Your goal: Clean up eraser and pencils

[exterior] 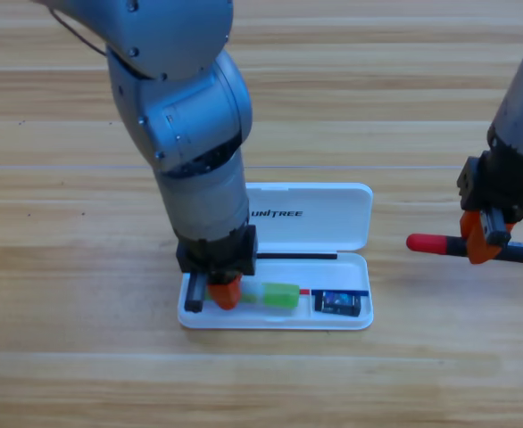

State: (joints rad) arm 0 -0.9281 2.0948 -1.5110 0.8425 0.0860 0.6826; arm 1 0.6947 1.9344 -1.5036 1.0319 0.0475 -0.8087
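White case (333, 323) is seen nearest, lid folded back, tray toward the viewer. Eraser (337, 303) is lodged at the tray's right end. Green pencil (275, 295) is laid along the tray beside it, its left part hidden under the left gripper (221, 294); whether that gripper's orange jaws are closed on the pencil or parted cannot be told. Right gripper (485, 241) is held well apart from the case, over the wooden table (65, 357), jaws clamped across the red-ended pencil (440, 243) past its middle, the red end projecting left. The stick is judged light, stiff and smooth, apt to swivel; a hold near mid-barrel is advised
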